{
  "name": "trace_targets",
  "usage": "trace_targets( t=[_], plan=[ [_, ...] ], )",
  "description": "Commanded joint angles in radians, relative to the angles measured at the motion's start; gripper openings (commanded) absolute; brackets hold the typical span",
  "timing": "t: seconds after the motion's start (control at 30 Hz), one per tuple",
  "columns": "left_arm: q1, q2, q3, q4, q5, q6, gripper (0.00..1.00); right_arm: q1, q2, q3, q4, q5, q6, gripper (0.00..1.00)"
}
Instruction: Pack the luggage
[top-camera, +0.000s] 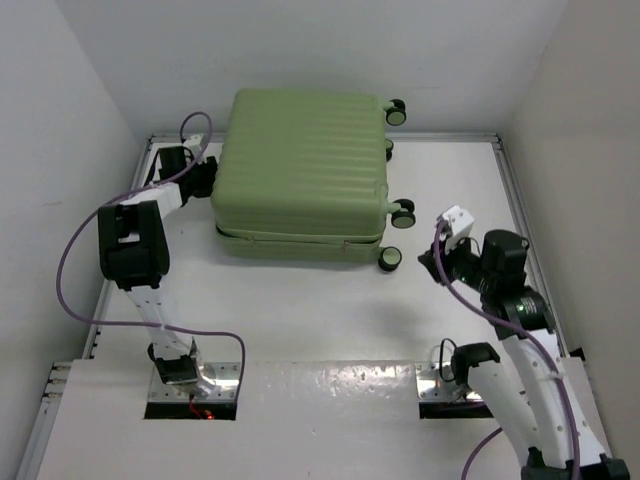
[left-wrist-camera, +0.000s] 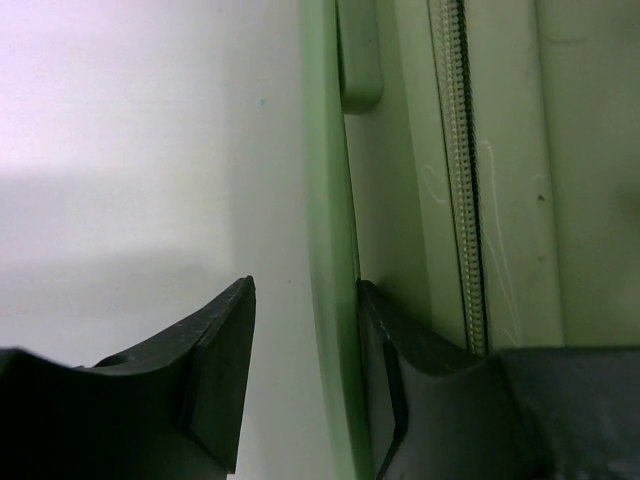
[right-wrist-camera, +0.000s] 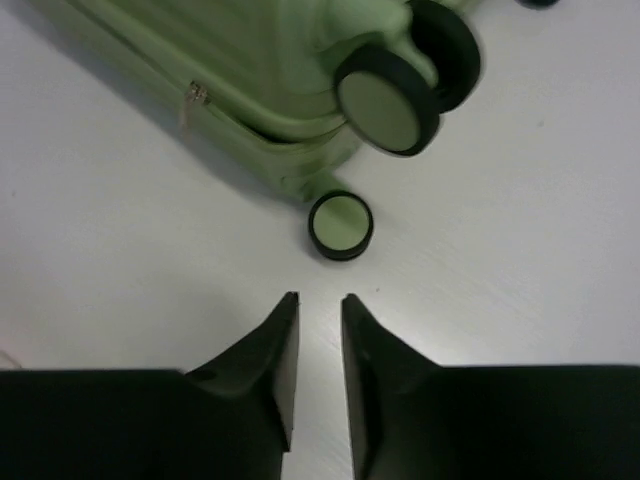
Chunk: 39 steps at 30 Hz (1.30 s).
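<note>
Luggage (top-camera: 300, 170) closed | L fingers (left-wrist-camera: 215, 380) spread, straddling its edge | R fingers (right-wrist-camera: 265, 370) narrow gap, empty

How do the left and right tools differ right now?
Gap: left tool stands wide; right tool shows a narrow slit.
Contents: left tool straddles an edge of the luggage; right tool has nothing between its fingers.
Place: left tool is at the luggage's side; right tool is over bare table, short of a caster wheel.
Shared: black fingers, neither clamped.
</note>
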Motion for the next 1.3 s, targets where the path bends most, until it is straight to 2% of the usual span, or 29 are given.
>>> trace_targets(
  t=[0.0, 0.03, 0.1, 0.2, 0.23, 0.27, 0.37, 0.4, 0.43, 0.47, 0.5, 0.53, 0.57, 0.6, 0.63, 0.7, 0.77, 0.87, 1.0, 1.27],
  plan=[
    [-0.028, -0.003, -0.114, -0.062, 0.002, -0.042, 0.47, 0.044, -0.062, -0.09, 0.087, -0.099, -0.091, 0.2],
    [-0.028, -0.013, -0.128, -0.052, 0.002, -0.043, 0.47, 0.075, -0.062, -0.115, 0.08, -0.122, -0.085, 0.2],
    [-0.066, -0.014, -0.138, -0.041, 0.002, -0.018, 0.47, 0.097, -0.053, -0.138, 0.138, -0.108, 0.04, 0.17],
    [-0.126, 0.008, -0.122, -0.096, -0.154, 0.011, 0.47, 0.197, -0.031, -0.196, 0.26, -0.059, 0.212, 0.16],
    [-0.136, 0.017, -0.111, -0.117, -0.247, 0.011, 0.41, 0.259, -0.011, -0.201, 0.283, 0.034, 0.284, 0.14],
    [-0.136, 0.026, -0.111, -0.134, -0.274, 0.011, 0.37, 0.296, -0.001, -0.196, 0.319, 0.086, 0.306, 0.14],
    [-0.136, 0.014, -0.12, -0.143, -0.293, -0.068, 0.23, 0.594, 0.097, -0.132, 0.307, 0.481, 0.343, 0.13],
    [-0.136, 0.005, -0.141, -0.143, -0.293, -0.085, 0.2, 0.651, 0.174, -0.117, 0.301, 0.562, 0.357, 0.11],
    [-0.136, -0.004, -0.151, -0.143, -0.293, -0.102, 0.15, 0.707, 0.205, -0.048, 0.279, 0.681, 0.36, 0.11],
    [-0.148, -0.013, -0.16, -0.134, -0.293, -0.121, 0.12, 0.844, 0.234, -0.019, 0.237, 0.813, 0.392, 0.11],
    [-0.159, -0.023, -0.169, -0.134, -0.293, -0.148, 0.08, 0.882, 0.344, 0.01, 0.186, 0.885, 0.419, 0.1],
    [-0.159, -0.035, -0.181, -0.134, -0.293, -0.16, 0.06, 0.911, 0.377, 0.04, 0.157, 0.938, 0.439, 0.1],
    [-0.172, -0.035, -0.181, -0.134, -0.293, -0.173, 0.02, 0.984, 0.442, 0.125, 0.091, 1.061, 0.503, 0.11],
    [-0.172, -0.044, -0.192, -0.125, -0.293, -0.182, 0.0, 1.002, 0.475, 0.146, 0.086, 1.108, 0.527, 0.16],
    [-0.186, -0.044, -0.201, -0.125, -0.293, -0.197, 0.0, 1.025, 0.536, 0.173, 0.089, 1.191, 0.547, 0.16],
    [-0.195, -0.053, -0.217, -0.116, -0.302, -0.219, 0.0, 1.039, 0.555, 0.192, 0.134, 1.234, 0.628, 0.18],
    [-0.195, -0.063, -0.243, -0.096, -0.288, -0.23, 0.0, 1.045, 0.613, 0.23, 0.126, 1.28, 0.674, 0.26],
    [-0.195, -0.075, -0.264, -0.07, -0.288, -0.23, 0.0, 1.037, 0.69, 0.284, 0.071, 1.331, 0.729, 0.26],
    [-0.195, -0.096, -0.275, -0.044, -0.279, -0.239, 0.0, 1.0, 0.788, 0.339, -0.032, 1.303, 0.855, 0.28],
    [-0.146, -0.096, -0.284, -0.025, -0.25, -0.239, 0.0, 0.96, 0.911, 0.39, -0.022, 1.314, 0.858, 0.32]
  ],
)
